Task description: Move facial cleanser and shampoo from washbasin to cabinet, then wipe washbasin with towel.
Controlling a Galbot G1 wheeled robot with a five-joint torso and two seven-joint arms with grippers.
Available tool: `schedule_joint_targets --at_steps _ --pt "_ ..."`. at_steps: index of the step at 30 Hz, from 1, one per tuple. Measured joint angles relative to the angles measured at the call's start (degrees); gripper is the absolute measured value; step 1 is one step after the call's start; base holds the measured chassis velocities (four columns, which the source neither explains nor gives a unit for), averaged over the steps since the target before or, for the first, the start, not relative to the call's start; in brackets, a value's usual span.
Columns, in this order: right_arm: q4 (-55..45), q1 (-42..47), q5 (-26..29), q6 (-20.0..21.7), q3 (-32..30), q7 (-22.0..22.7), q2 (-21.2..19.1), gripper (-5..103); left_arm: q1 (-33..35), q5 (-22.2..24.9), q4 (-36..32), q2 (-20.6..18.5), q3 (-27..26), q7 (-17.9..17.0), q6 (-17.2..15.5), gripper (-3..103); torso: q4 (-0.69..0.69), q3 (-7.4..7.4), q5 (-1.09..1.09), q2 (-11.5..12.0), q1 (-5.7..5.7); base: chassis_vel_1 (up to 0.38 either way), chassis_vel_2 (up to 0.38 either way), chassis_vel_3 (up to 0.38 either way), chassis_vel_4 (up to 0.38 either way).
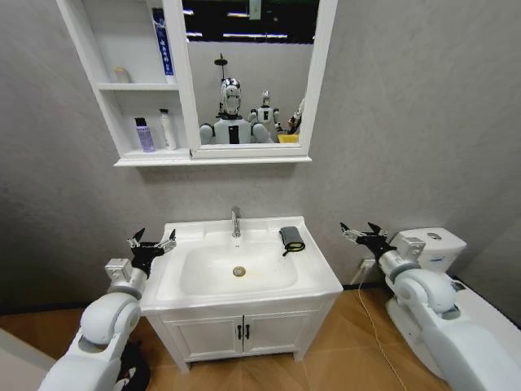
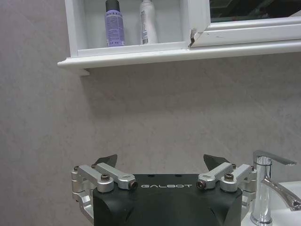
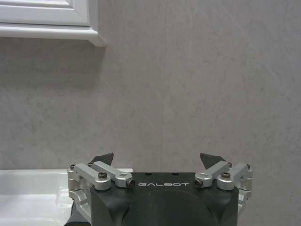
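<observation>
The white washbasin stands in the middle, with its chrome tap at the back. The dark towel lies folded on the rim right of the tap. The cabinet hangs up left. In its lowest compartment stand a purple bottle and a white bottle; I cannot tell which is the shampoo or the facial cleanser. My left gripper hovers open by the basin's left edge. My right gripper is open off its right side. Both hold nothing.
A blue tube stands in the cabinet's top compartment, beside the mirror. Below the basin is a two-door vanity. A white toilet sits close behind my right arm, with a cable on the floor.
</observation>
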State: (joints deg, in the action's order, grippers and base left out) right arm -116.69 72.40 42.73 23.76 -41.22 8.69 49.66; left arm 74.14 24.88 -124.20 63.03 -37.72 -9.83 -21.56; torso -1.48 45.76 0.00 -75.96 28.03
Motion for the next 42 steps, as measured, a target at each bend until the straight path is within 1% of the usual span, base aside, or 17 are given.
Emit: schedule_joint_targets --at_steps 15,17,19,20,21,22,23,25,27,28,30,32,33,35,36,37,42 --pt "-2.07 1.44 -1.24 0.48 1.53 -0.57 0.15 100 0.04 0.03 -0.34 0.04 -0.27 -0.11 0.2 100 0.02 0.01 0.0 0.01 0.05 -0.065 0.069 0.076 -0.067" --pt "-0.99 -0.74 0.48 1.86 3.32 0.06 -0.52 100 0.09 0.04 -0.48 0.11 -0.22 -0.08 0.2 100 0.0 0.01 0.0 0.01 0.04 -0.022 0.032 0.016 -0.017" --pt "-0.44 -1.65 1.28 2.3 3.97 0.42 -0.77 100 0.11 0.04 -0.51 0.12 -0.21 -0.09 0.21 100 0.02 0.01 -0.01 0.01 0.04 0.0 0.0 0.0 0.0" --pt "0.78 -3.42 2.66 3.21 5.26 1.3 -1.11 100 0.16 0.03 -0.51 0.13 -0.15 -0.09 0.21 100 -0.01 0.0 -0.01 0.01 0.03 0.0 0.0 0.0 0.0" --pt "3.52 -7.43 5.04 4.97 8.01 3.23 -1.65 100 0.27 0.01 -0.51 0.14 -0.07 -0.12 0.22 100 0.02 0.0 0.0 0.0 0.02 0.0 0.0 0.0 0.0" --pt "3.52 -7.43 5.04 4.97 8.01 3.23 -1.65 100 0.27 0.01 -0.51 0.14 -0.07 -0.12 0.22 100 0.02 0.0 0.0 0.0 0.02 0.0 0.0 0.0 0.0" --pt "5.2 -9.97 6.44 6.07 9.77 4.32 -1.94 100 0.33 -0.01 -0.51 0.14 -0.05 -0.14 0.22 100 0.04 0.01 0.0 0.01 0.02 0.0 0.0 0.0 0.0" --pt "8.76 -16.12 11.01 9.35 14.93 7.8 -2.1 100 0.41 -0.09 -0.41 0.1 0.07 -0.18 0.22 100 0.04 0.0 -0.01 0.0 0.01 0.0 0.0 0.0 0.0" --pt "9.71 -17.86 12.48 10.17 16.69 8.97 -1.94 100 0.42 -0.1 -0.35 0.06 0.13 -0.24 0.22 100 0.03 0.0 -0.01 0.0 0.01 0.0 0.0 0.0 0.0" --pt "11.56 -21.27 14.61 11.3 20.21 10.67 -1.43 100 0.42 -0.1 -0.18 -0.09 0.23 -0.38 0.22 100 0.01 0.01 0.0 0.01 0.02 0.0 0.0 0.0 0.0" --pt "12.25 -22.61 15.25 11.74 21.55 11.14 -1.19 100 0.41 -0.09 -0.12 -0.15 0.24 -0.38 0.22 100 0.01 0.01 0.0 0.01 0.02 0.0 0.0 0.0 0.0" --pt "15.63 -28.73 17.19 13.39 27.04 14.34 0.32 100 0.15 0.02 0.27 -0.34 0.21 -0.48 0.19 100 0.03 0.01 0.0 0.01 0.02 0.0 0.0 0.0 0.0" --pt "15.63 -28.73 17.19 13.39 27.04 14.34 0.32 100 0.15 0.02 0.27 -0.34 0.21 -0.48 0.19 100 0.03 0.01 0.0 0.01 0.02 0.0 0.0 0.0 0.0" --pt "18.89 -33.34 19.28 15.56 30.95 18.65 1.8 100 -0.07 0.16 0.62 -0.42 0.07 -0.54 0.19 100 0.04 0.01 -0.02 0.01 0.02 0.0 0.0 0.0 0.0" --pt "18.89 -33.34 19.28 15.56 30.95 18.65 1.8 100 -0.07 0.16 0.62 -0.42 0.07 -0.54 0.19 100 0.04 0.01 -0.02 0.01 0.02 0.0 0.0 0.0 0.0" --pt "20.81 -35.25 20.92 17.27 32.71 21.04 2.45 100 -0.12 0.16 0.86 -0.41 -0.08 -0.54 0.19 100 0.03 0.01 -0.01 0.01 0.02 0.0 0.0 0.0 0.0" --pt "25.72 -38.24 22.63 18.68 36.21 23.55 3.78 100 -0.16 -0.7 1.78 -0.05 -0.49 -0.13 0.8 100 0.01 0.01 -0.01 0.01 0.02 0.0 0.0 0.0 0.0"
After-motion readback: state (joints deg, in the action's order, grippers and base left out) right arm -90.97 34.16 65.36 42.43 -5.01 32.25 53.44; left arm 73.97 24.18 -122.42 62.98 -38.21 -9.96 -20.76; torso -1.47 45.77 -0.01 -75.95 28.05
